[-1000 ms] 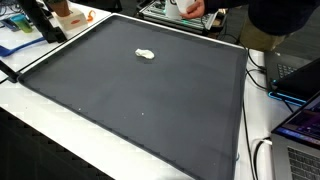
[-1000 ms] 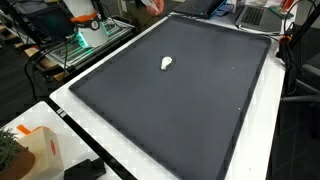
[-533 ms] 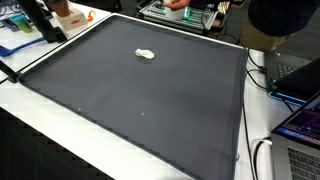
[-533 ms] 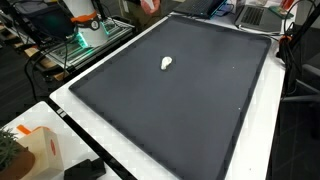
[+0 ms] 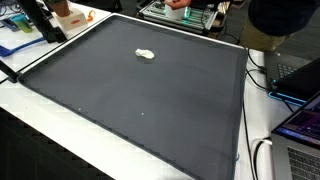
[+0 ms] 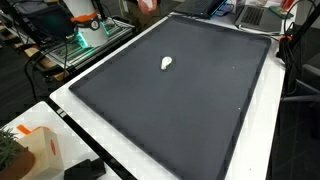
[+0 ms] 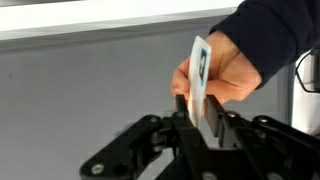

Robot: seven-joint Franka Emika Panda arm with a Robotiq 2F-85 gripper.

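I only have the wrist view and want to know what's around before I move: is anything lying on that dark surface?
Observer: Yes. In both exterior views one small white object lies on the dark mat, well inside its edges.
Operator: What's off the mat?
Observer: In an exterior view a tan carton stands beyond the white table border, on another table near a mat corner.
Operator: Any cables?
Observer: Yes. In an exterior view a white cable runs along the border, beside an open laptop.

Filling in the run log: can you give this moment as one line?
gripper: jaws flank card, contact unclear | card: upright, pinched by person's hand | mat: one small white lump
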